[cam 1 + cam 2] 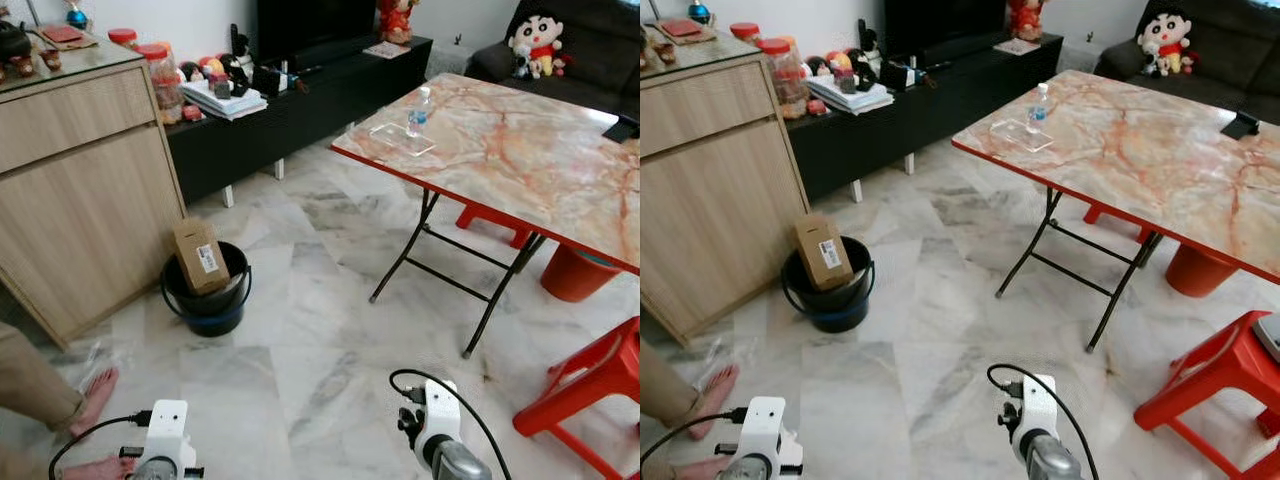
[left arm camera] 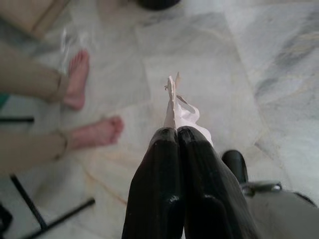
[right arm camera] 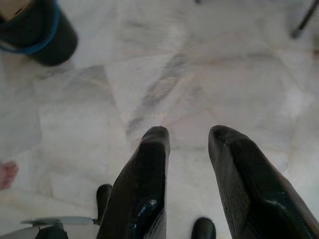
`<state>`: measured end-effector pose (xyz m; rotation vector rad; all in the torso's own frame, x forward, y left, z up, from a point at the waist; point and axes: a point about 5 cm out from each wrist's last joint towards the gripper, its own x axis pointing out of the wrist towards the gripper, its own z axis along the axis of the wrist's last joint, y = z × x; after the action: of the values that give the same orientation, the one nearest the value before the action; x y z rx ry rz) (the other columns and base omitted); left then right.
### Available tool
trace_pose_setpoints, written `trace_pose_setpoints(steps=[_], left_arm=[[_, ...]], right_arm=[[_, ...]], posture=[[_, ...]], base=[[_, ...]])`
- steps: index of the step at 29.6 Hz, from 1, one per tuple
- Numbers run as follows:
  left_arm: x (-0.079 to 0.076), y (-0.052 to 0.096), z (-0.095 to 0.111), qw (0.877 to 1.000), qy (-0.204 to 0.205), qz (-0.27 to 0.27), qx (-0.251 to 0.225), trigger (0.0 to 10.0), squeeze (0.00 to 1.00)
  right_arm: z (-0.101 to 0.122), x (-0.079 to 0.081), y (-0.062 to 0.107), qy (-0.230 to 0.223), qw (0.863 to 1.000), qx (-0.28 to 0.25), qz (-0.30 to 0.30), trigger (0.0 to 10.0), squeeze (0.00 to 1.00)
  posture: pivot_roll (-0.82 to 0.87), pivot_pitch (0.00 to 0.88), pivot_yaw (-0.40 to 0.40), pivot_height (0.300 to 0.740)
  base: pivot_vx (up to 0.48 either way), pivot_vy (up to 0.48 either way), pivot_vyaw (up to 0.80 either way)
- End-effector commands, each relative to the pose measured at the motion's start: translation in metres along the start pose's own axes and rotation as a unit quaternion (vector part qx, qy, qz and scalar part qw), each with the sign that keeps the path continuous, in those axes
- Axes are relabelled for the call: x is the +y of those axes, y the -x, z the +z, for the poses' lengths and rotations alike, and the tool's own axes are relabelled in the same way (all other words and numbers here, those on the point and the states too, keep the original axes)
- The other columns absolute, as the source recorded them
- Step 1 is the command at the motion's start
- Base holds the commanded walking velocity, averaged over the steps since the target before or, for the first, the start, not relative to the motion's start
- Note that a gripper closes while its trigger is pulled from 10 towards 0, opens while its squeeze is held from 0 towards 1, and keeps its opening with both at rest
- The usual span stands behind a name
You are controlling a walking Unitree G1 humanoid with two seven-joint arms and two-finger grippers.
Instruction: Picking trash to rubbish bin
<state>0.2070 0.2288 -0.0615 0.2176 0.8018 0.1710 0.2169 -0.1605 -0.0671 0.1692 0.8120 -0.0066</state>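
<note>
One bucket (image 1: 208,300) held one cardboard box (image 1: 200,255); one bottle (image 1: 419,111) stood on one tabletop (image 1: 520,150); two bare feet (image 2: 94,133) showed.

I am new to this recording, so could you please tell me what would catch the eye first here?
The marble-patterned folding table with red edging stands at the right, a small water bottle near its far corner. By the wooden cabinet on the left sits a dark bucket with a cardboard box sticking out. The left claw is shut on a scrap of tissue, with a person's bare feet nearby.
</note>
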Motion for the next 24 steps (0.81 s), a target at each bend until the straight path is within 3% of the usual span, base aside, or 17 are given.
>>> trace_pose_setpoints(steps=[1,8,13,19,24], left_arm=[[-0.004,-0.002,0.007,1.000,-0.005,-0.009,-0.003,10.0,0.00],[-0.003,-0.001,0.002,1.000,-0.001,-0.005,0.002,10.0,0.00],[-0.001,0.001,-0.003,1.000,0.000,-0.002,0.008,10.0,0.00],[0.001,0.002,-0.007,1.000,0.009,0.006,0.011,10.0,0.00],[0.005,0.002,-0.010,1.000,0.011,0.011,0.013,10.0,0.00]], right_arm=[[-0.002,-0.009,0.002,-0.004,1.000,0.001,-0.014,10.0,0.00],[-0.005,-0.014,0.003,0.010,1.000,0.007,-0.020,10.0,0.00],[-0.005,-0.013,0.003,0.013,1.000,0.007,-0.018,10.0,0.00],[-0.006,-0.009,0.002,0.021,1.000,0.012,-0.011,10.0,0.00],[-0.005,-0.007,0.002,0.023,1.000,0.012,-0.010,10.0,0.00]], posture=[[-0.06,0.000,-0.040,0.740],[-0.06,0.000,-0.044,0.740],[-0.05,0.000,-0.051,0.740],[-0.02,0.000,-0.066,0.740],[-0.01,0.000,-0.071,0.740]], base=[[0.281,0.000,0.00],[0.292,0.000,0.00],[0.307,0.000,0.72],[0.314,0.000,0.15],[0.315,0.000,0.66]])
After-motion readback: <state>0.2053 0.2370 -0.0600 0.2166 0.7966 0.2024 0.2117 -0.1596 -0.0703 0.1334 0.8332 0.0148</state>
